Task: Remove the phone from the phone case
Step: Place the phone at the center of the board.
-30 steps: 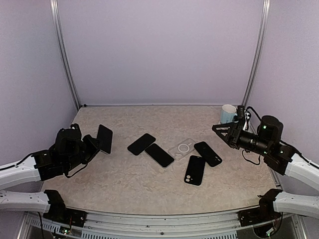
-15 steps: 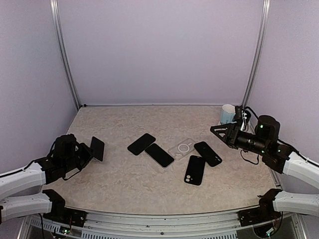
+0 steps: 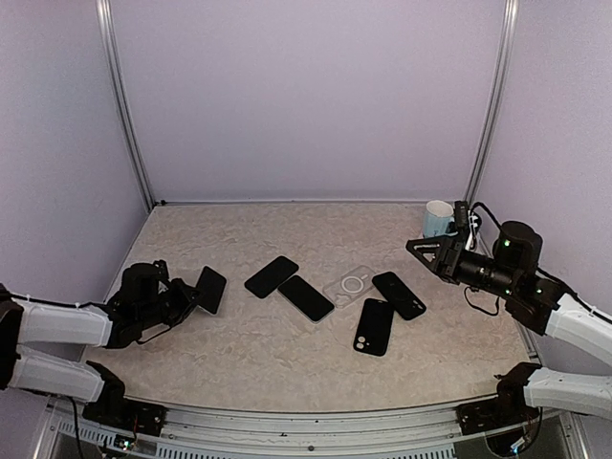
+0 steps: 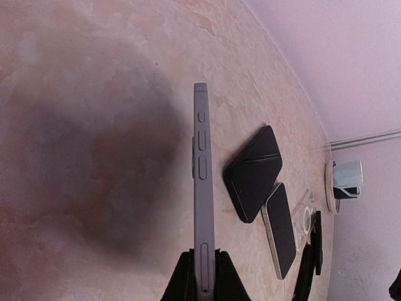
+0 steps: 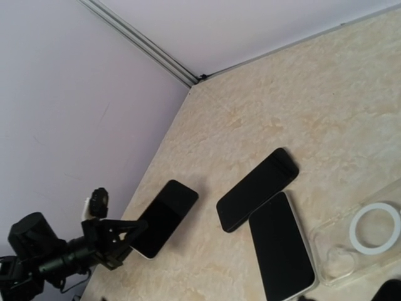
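- Centre of table [image 3: 287, 229] blocked low: clear case [image 3: 350, 285], left phone pair [image 3: 306, 297] and right phone pair [image 3: 399, 295] lying flat beside it. Free passage above.
- Bare strips along the back wall and the near edge.
- Left side: left gripper [image 3: 191, 295] clamping the held phone [image 3: 210, 289] low over the table, near the left phone pair.
- Right rear corner: mug [image 3: 438, 219], with the right gripper [image 3: 421, 247] raised near it, jaws apart.

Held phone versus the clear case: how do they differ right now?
The held phone is dark and opaque; the clear case is see-through with a white ring. The phone is clamped in the left jaws; the case lies flat and free mid-table. Both share one rounded-rectangle outline.
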Controlling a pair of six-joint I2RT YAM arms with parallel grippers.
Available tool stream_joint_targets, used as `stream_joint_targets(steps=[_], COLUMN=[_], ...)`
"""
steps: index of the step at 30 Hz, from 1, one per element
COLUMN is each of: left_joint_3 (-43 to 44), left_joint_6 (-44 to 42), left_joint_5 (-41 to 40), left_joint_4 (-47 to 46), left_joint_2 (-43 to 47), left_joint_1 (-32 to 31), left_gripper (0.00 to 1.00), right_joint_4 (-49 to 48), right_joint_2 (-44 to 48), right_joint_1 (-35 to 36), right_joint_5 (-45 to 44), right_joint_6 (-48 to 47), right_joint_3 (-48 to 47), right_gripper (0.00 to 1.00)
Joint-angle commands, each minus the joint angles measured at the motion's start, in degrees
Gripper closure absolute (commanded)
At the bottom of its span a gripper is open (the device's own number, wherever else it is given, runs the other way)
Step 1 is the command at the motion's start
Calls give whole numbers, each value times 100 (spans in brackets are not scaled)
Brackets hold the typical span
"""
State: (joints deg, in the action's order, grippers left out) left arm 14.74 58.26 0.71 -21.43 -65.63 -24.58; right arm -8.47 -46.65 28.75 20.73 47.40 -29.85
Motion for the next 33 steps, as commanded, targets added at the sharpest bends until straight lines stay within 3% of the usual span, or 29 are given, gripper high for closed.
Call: stream_joint_targets(steps=[1,10,15,27,33], left_joint_3=[18,191,432,520,556], left_joint_6=[-49,111,-37,93,162], left_joint_5=[463,958,869,608,327], left_joint_4=[-1362,-2245,-2062,-2037,-1624], left_joint_2=[-578,-1878,-2274,-2679,-2576], left_joint_1=[76,71,-204,-913,-987], left_gripper=[99,94,86,85,67], right_joint_4=[-8,67,66,85,103], right_joint_2=[133,267,315,358,358], right_joint_1=[-76,-89,-91,-98,-97], right_joint_5=[14,14,18,75,80], right_joint_6=[-146,-230,-258,-276,-257], right_joint_3=[5,31,53,49,45], right_gripper=[35,35,35,34,34])
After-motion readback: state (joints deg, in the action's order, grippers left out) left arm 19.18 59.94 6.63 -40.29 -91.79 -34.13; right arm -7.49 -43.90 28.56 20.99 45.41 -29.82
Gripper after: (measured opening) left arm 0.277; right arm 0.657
